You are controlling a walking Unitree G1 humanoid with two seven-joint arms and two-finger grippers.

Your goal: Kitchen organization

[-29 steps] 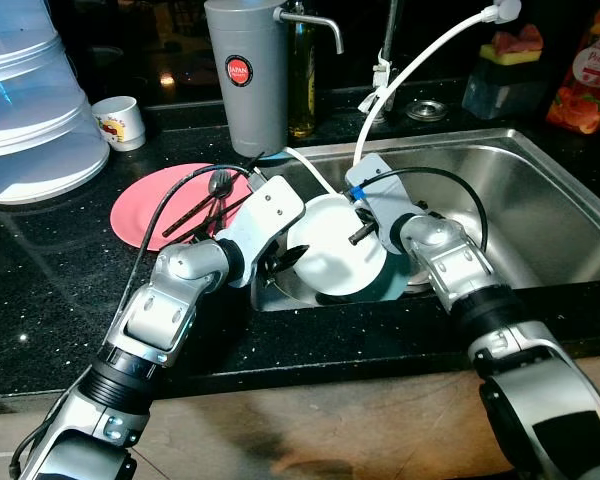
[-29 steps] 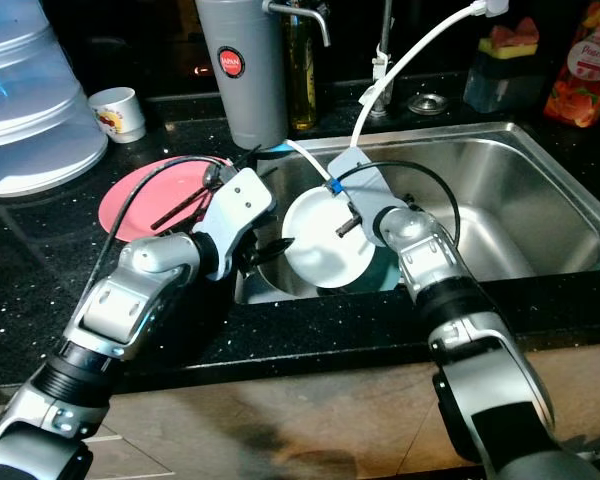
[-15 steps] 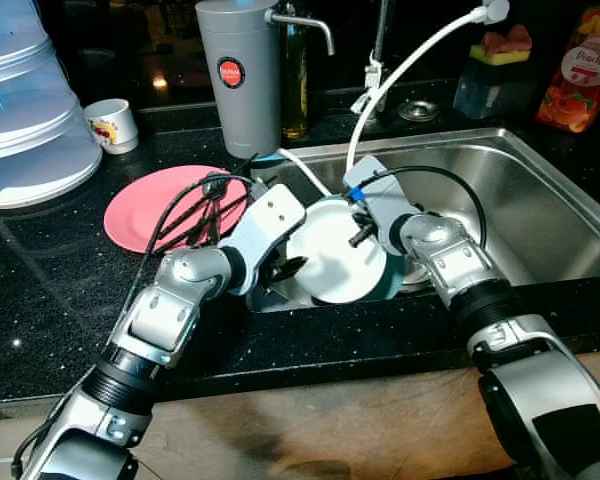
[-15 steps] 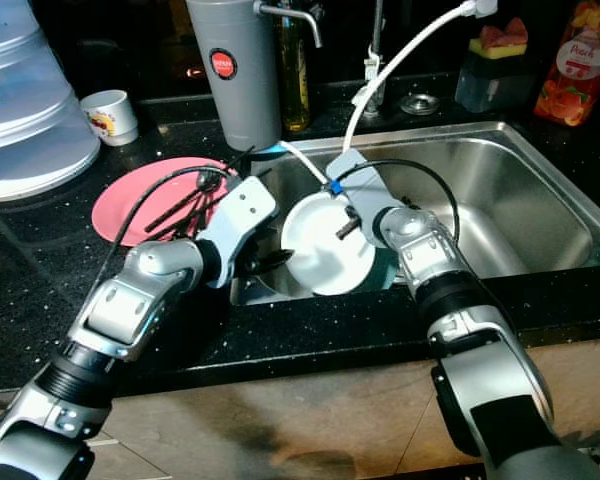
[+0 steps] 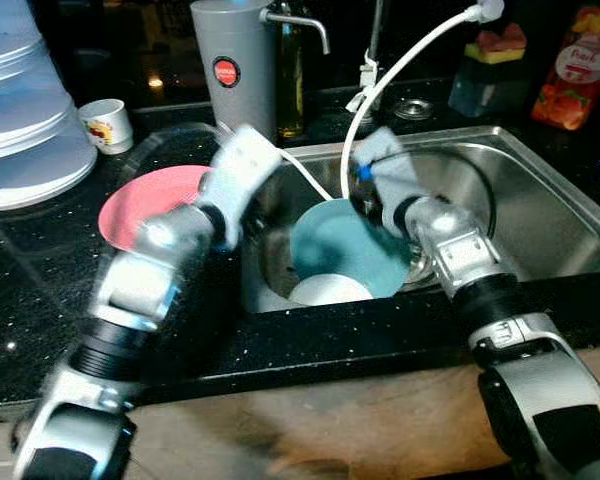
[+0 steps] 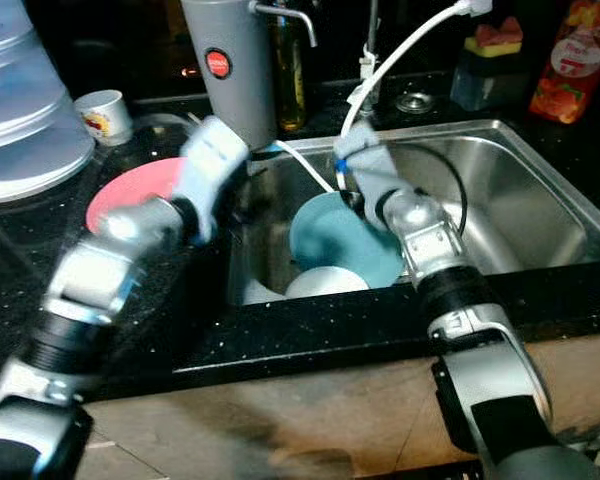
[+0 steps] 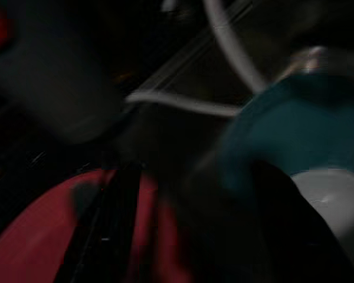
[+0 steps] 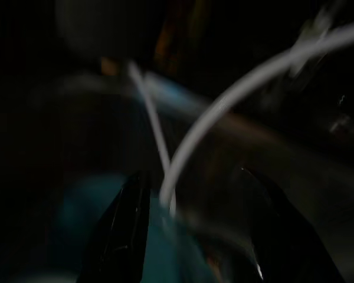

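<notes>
Your teal plate (image 5: pixel 345 245) leans in the sink (image 5: pixel 540 195) above a white plate (image 5: pixel 328 290). Right gripper (image 8: pixel 192 227) hovers over it, fingers spread; the left gripper's fingers blur beyond telling.

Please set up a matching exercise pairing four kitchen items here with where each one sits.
Items:
1. teal plate
2. pink plate
3. cup
4. orange pouch

Places:
A. on the counter left of the sink
B. back right corner of the counter
C. inside the sink
D. beside the clear plastic container

Pairs: 1-C, 2-A, 3-D, 4-B
</notes>
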